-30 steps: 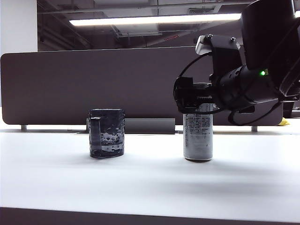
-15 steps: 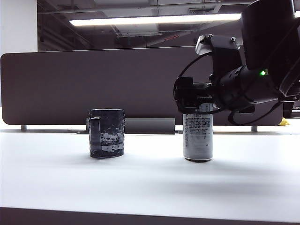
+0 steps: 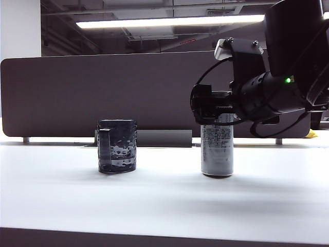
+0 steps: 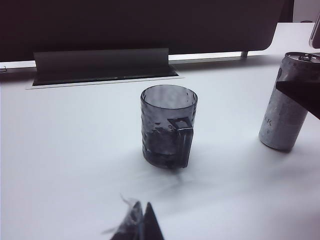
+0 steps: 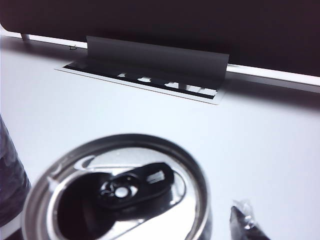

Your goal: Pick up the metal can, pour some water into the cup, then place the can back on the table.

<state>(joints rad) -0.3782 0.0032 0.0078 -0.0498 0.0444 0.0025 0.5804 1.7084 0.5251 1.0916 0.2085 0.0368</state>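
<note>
Background: dim ceiling with a lit strip light (image 3: 169,22) is showing above a dark rounded divider panel (image 3: 103,92) that is running across the back of the table.
Surface: white table (image 3: 154,200) with a dark front edge is carrying the two objects; a grey flap over a cable slot (image 5: 155,60) is sitting at its rear edge.
Cup: the cup (image 3: 117,146) is standing upright on the table, left of centre in the exterior view, its flat handle (image 4: 181,140) facing the left wrist camera.
Can: the metal can (image 3: 217,149) is standing upright on the table, well apart from the cup and to its right in the exterior view; its top with the pull tab (image 5: 135,185) is filling the near part of the right wrist view.
Right gripper: the right gripper (image 3: 213,108) is sitting at the upper part of the can, jaws spread as wide as they go; one wrapped fingertip (image 5: 245,220) is showing just beside the can's rim, and whether it is touching the can cannot be told.
Left gripper: the left gripper (image 4: 139,225) is hanging away from both objects, on the cup's side; only its dark fingertips are showing, lying close together, and nothing is showing between them.
</note>
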